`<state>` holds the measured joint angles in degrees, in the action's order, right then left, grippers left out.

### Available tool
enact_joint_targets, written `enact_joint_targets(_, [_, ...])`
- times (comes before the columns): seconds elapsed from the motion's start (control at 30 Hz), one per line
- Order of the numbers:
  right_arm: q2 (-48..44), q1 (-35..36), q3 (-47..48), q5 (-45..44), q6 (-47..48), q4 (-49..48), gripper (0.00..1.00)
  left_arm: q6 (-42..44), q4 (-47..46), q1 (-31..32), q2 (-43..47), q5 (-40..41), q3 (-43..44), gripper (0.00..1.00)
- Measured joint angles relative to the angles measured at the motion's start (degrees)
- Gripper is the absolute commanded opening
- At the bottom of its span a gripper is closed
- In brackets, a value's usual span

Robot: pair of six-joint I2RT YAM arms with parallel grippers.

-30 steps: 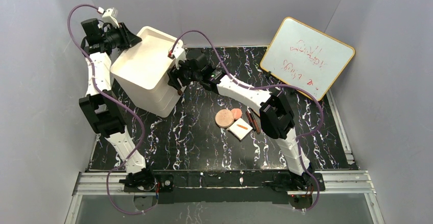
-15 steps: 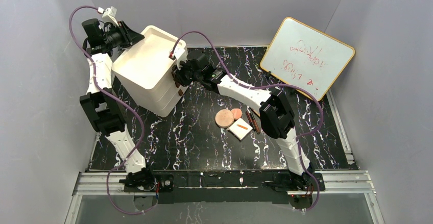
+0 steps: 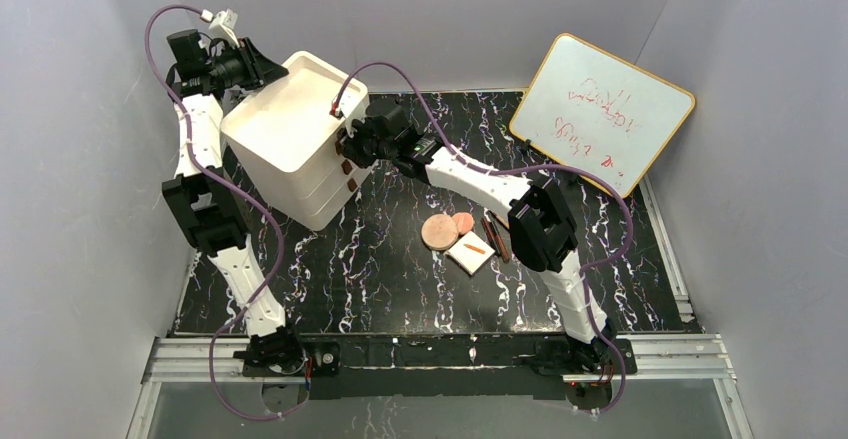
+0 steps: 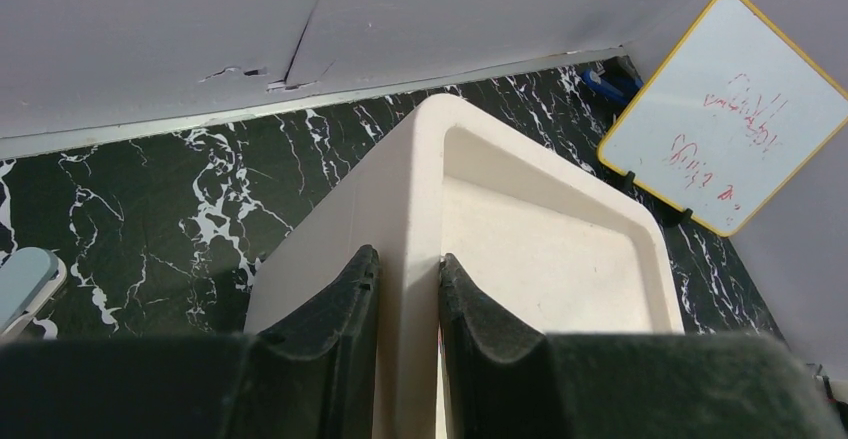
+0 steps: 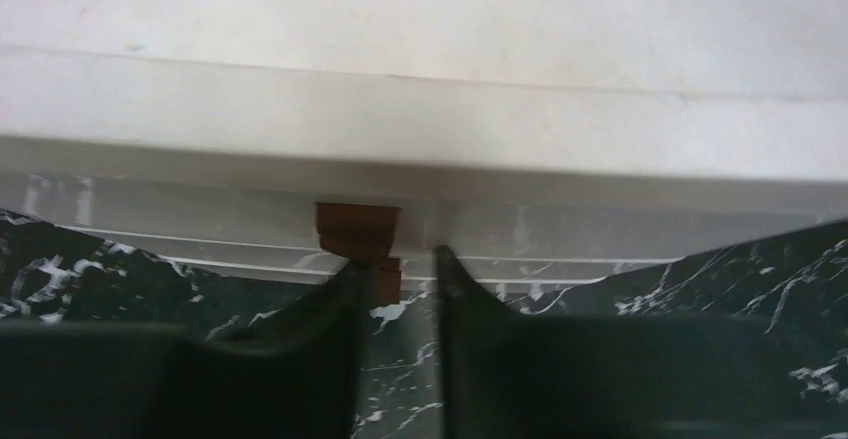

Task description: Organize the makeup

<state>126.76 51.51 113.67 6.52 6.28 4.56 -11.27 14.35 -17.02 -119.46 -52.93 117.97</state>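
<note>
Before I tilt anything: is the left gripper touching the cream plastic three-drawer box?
Touching. The left wrist view shows the left gripper shut on the cream three-drawer box, both black fingers flat against its rim wall.

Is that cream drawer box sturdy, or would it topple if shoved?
Likely stiff: the drawer box wall looks unbent where the left claw pinches it. It stands fairly tall, so a high shove might tip it and slide drawers out.

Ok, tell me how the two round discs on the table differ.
The tan disc is clearly bigger than the red disc. The tan disc is pale pinkish-brown, the red disc a stronger orange-red. Both are round and lie flat, side by side, on the table.
</note>
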Motion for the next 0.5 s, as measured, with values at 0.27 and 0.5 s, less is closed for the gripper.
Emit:
enact_joint_targets(0.27, [-1.5, 0.0, -0.2, -0.1, 0.4, -0.4, 0.99, 3.6, 4.5, 0.5, -0.3, 1.7, 2.4, 0.0])
enact_joint_targets(0.5, [-5.7, 0.0, -2.2, 0.0, 0.1, -2.9, 0.84, 5.1, 6.5, 0.7, -0.8, 2.4, 3.8, 0.0])
